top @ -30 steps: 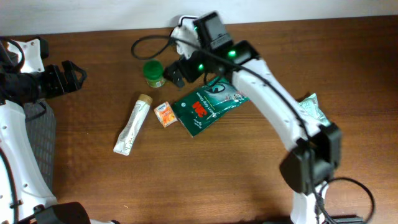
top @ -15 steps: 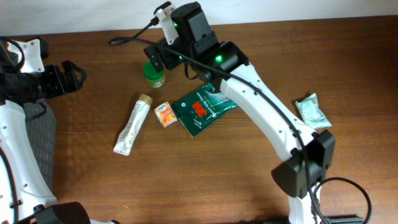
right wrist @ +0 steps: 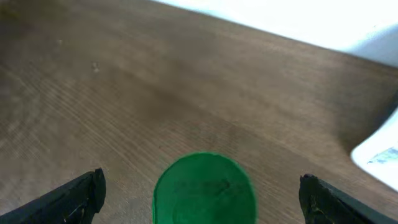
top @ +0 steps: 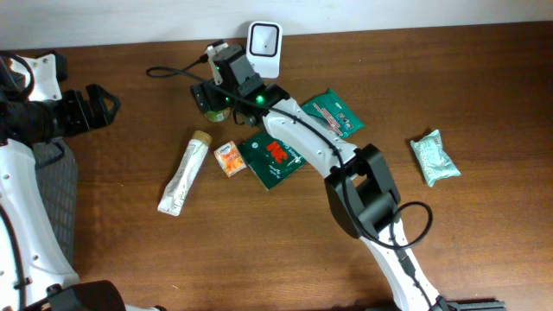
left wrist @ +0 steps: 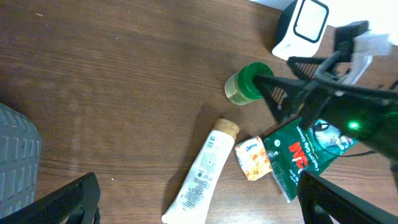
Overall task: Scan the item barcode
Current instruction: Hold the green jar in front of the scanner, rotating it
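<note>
The wooden table [top: 346,242] is lying open around the right gripper [right wrist: 202,183], whose fingers are hanging spread, as are those of the left gripper [left wrist: 199,186]. The green-lidded jar [right wrist: 205,199] is standing upright between and just below the right fingers. It is probably light, rigid and slick, and best pinched across its lid.

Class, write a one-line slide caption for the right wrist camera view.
Right gripper, jaws open, poised above a round green jar lid on the brown wooden table, white scanner at right edge.

On your brown table [top: 259,250] lie a white scanner [top: 263,41], green-capped jar [left wrist: 244,84], white tube [top: 184,174], orange packet [top: 228,159], dark green pouch [top: 275,158], second pouch [top: 335,112] and pale packet [top: 433,157].
</note>
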Available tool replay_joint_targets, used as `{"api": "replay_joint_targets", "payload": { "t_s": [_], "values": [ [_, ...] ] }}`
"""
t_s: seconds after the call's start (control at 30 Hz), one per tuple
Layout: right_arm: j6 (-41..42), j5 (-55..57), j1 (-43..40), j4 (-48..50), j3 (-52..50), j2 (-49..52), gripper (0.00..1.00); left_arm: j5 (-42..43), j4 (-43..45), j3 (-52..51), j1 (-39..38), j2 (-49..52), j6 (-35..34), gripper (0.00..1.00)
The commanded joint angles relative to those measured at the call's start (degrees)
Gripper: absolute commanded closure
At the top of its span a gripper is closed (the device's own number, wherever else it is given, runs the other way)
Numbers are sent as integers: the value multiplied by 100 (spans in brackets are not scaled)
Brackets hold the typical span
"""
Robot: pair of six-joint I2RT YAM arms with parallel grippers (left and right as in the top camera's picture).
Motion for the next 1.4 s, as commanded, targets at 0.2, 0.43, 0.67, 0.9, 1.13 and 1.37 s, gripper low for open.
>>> {"api": "replay_joint_targets", "payload": {
  "t_s": [0.2, 0.43, 0.67, 0.9, 1.13, 1.37],
  "values": [
    [-205, 396, 120, -125, 35, 468, 11, 76, -4, 101, 0, -76, -72, 1],
    [-284, 457, 138, -90, 28, 501, 15, 76, -4, 101, 0, -76, -72, 1],
    [-284, 457, 157, -114, 20, 514, 31, 76, -4, 101, 0, -76, -72, 1],
    [-299, 503, 149, -413, 26, 299, 34, 76, -4, 101, 0, -76, -72, 1],
    [-466, 501, 63, -1440, 26, -778, 38, 76, -2, 101, 0, -76, -72, 1],
    [-483, 479, -31, -2496, 26, -1777, 38, 76, -4, 101, 0, -76, -72, 1]
  ]
}}
